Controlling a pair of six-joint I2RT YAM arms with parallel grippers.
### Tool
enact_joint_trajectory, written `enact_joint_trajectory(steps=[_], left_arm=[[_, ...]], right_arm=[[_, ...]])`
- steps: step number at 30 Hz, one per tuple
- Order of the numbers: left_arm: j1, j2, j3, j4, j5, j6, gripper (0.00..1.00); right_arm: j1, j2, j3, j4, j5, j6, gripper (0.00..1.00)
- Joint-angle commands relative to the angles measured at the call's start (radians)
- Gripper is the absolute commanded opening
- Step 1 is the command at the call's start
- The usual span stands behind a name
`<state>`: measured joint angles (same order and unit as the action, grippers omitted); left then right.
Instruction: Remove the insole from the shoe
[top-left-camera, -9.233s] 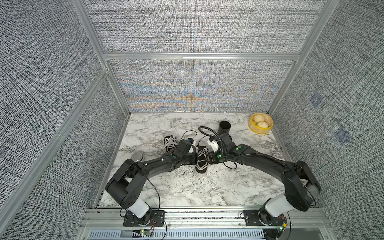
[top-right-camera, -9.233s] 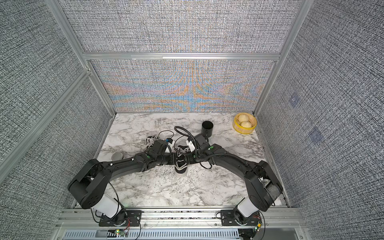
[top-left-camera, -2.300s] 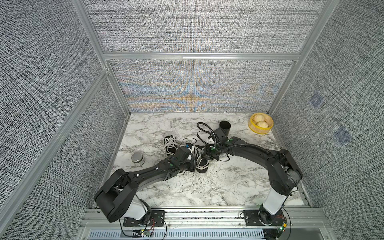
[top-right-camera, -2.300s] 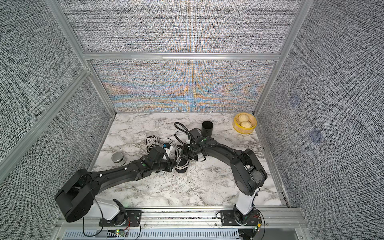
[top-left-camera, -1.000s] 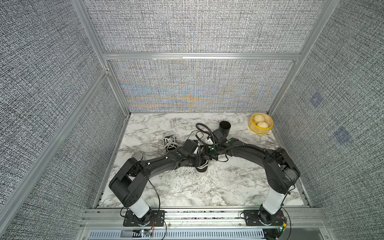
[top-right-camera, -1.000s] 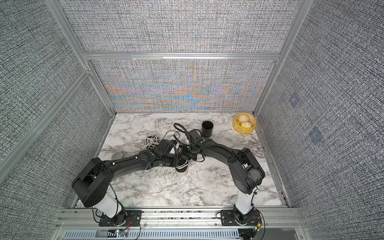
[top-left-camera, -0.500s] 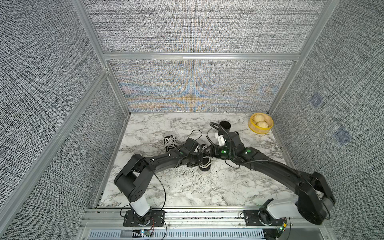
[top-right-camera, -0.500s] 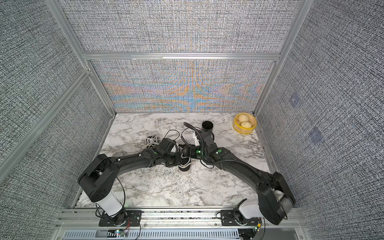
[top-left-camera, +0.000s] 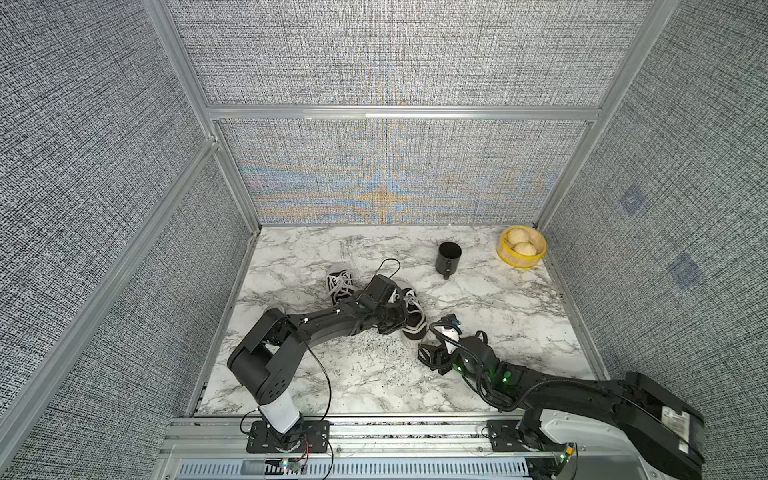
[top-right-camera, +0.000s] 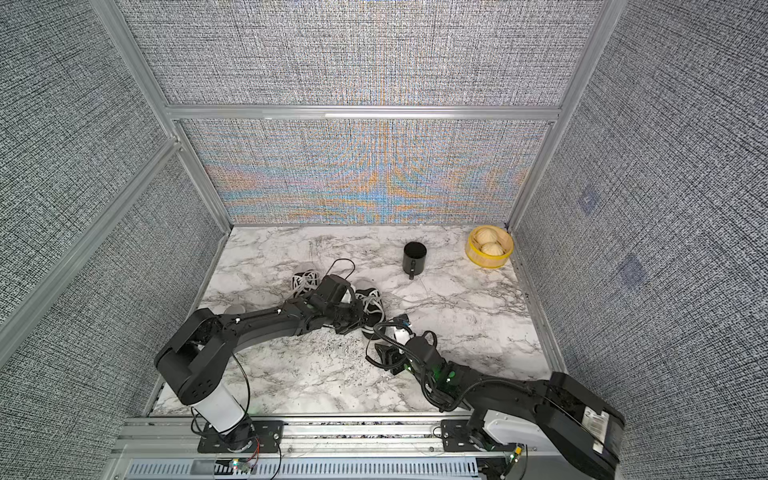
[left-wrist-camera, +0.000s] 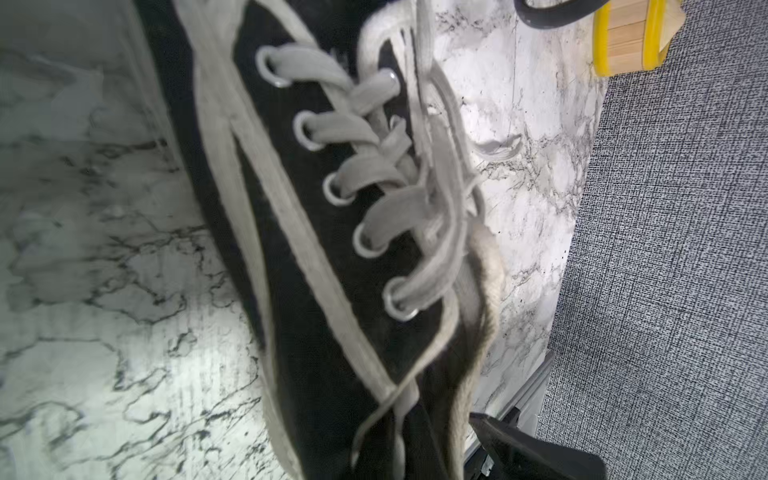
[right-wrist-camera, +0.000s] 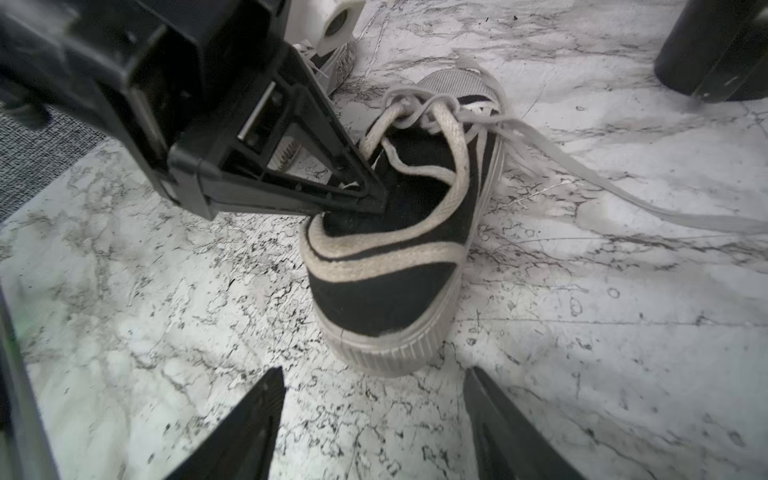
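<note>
Left hand (right-wrist-camera: 375, 201), pinched shut, dips into the black sneaker's (right-wrist-camera: 386, 295) opening. Right hand (right-wrist-camera: 374, 372) gapes wide, empty, near its heel.

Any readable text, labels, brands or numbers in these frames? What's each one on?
No text can be read.
White sticker on the right arm's base: print too small to read.
Black shoe: no brand or label shows.
Black mug and yellow basket: no markings show.
</note>
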<state>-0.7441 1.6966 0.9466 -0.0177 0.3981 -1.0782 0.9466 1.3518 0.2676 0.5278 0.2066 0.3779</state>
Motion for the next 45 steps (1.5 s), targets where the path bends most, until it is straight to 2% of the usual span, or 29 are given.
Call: enact_joint_trajectory(steps=[1,3,7,10,19,25,30,45], left_arm=[[0.000,-0.003,0.000,0.051,0.025,-0.029,0.01],[0.000,-0.005,0.000,0.052,0.031,-0.035,0.01],[0.000,-0.006,-0.003,0.059,0.045,-0.047,0.01],[0.000,-0.006,-0.009,0.082,0.060,-0.075,0.01],[0.013,-0.064,-0.009,0.185,0.102,-0.234,0.00],[0.028,-0.097,-0.025,0.232,0.107,-0.358,0.00],[0.034,-0.089,-0.101,0.364,0.116,-0.508,0.00],[0.056,-0.078,-0.218,0.608,0.087,-0.708,0.00]], right_arm=[[0.005,0.099,0.033,0.162,0.087,-0.025,0.76],[0.002,0.163,0.046,0.220,0.104,-0.010,0.82],[-0.003,0.275,0.085,0.300,0.069,-0.017,0.83],[-0.007,0.341,0.095,0.356,0.087,-0.002,0.82],[-0.009,0.499,0.085,0.455,0.104,0.036,0.64],[-0.010,0.536,0.081,0.474,0.105,0.058,0.60],[-0.009,0.551,0.085,0.478,0.096,0.061,0.60],[-0.010,0.538,0.109,0.446,0.014,0.012,0.70]])
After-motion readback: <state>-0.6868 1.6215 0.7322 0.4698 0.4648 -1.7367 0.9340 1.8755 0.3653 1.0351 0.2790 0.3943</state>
